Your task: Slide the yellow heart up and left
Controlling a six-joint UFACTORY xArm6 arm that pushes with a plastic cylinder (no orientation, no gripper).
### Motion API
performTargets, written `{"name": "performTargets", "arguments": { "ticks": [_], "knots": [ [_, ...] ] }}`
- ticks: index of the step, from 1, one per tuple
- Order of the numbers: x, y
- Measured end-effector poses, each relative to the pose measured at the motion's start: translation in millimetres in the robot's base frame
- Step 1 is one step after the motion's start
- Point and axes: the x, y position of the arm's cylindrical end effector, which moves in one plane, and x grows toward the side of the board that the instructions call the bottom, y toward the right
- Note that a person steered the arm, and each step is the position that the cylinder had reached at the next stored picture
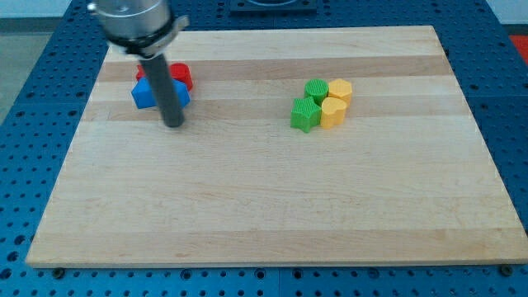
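Our tip [174, 124] sits on the bench [264, 206] at the view's upper left, just below the blue block [149, 95] and red block [182, 76], which the rod partly covers. No claw on this arm, so no open or closed state for us to report. Yellow heart [332, 113] is well off to the view's right, in a tight cluster: yellow block [341, 89] above it, green star-like block [304, 115] touching its left, green block [316, 90] at upper left.
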Motion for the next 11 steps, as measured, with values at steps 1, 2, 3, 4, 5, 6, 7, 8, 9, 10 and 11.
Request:
{"name": "performTargets", "arguments": {
  "ticks": [1,2,3,4,5,6,7,8,9,10,11],
  "knots": [
    [0.0,45.0],
    [2.6,44.3],
    [11.9,-1.5],
    [12.3,-62.0],
    [9.4,-109.7],
    [-21.9,-126.5],
    [-70.6,-126.5],
    [-93.1,-111.9],
    [-100.4,-86.0],
    [-100.4,-61.4],
    [-100.4,-45.3]
  ]
}}
